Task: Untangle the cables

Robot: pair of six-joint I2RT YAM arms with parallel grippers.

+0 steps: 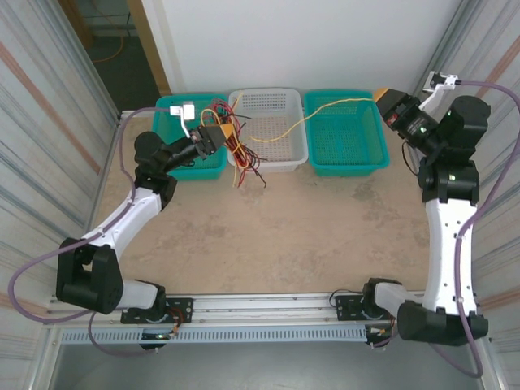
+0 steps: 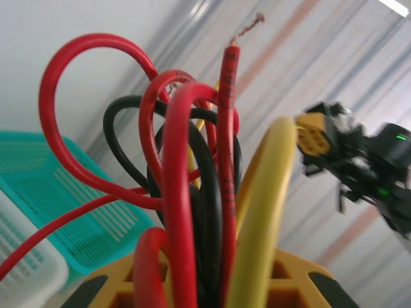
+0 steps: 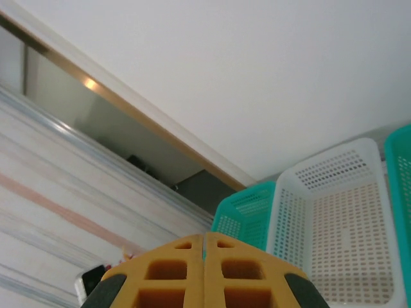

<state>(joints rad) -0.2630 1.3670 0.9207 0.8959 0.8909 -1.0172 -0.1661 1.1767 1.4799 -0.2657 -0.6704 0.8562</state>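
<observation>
The cables [image 1: 241, 154] are a tangle of red, black and yellow wires. My left gripper [image 1: 225, 131] holds them above the gap between the left teal basket and the white basket, and loose ends hang down towards the table. In the left wrist view the bundle [image 2: 192, 192] rises between the orange fingers [image 2: 115, 282] of my left gripper [image 2: 205, 279], which is shut on it. One yellow cable [image 1: 309, 114] stretches across the white basket to my right gripper [image 1: 380, 97]. That gripper is raised over the right teal basket and shut on the cable's end. In the right wrist view my right gripper [image 3: 204, 240] has its jaws pressed together.
Three baskets stand in a row at the back: a teal basket [image 1: 166, 104], a white basket [image 1: 268, 93] and another teal basket [image 1: 349, 168]. Corrugated walls rise on both sides. A bare tabletop [image 1: 276, 236] lies in front of the baskets.
</observation>
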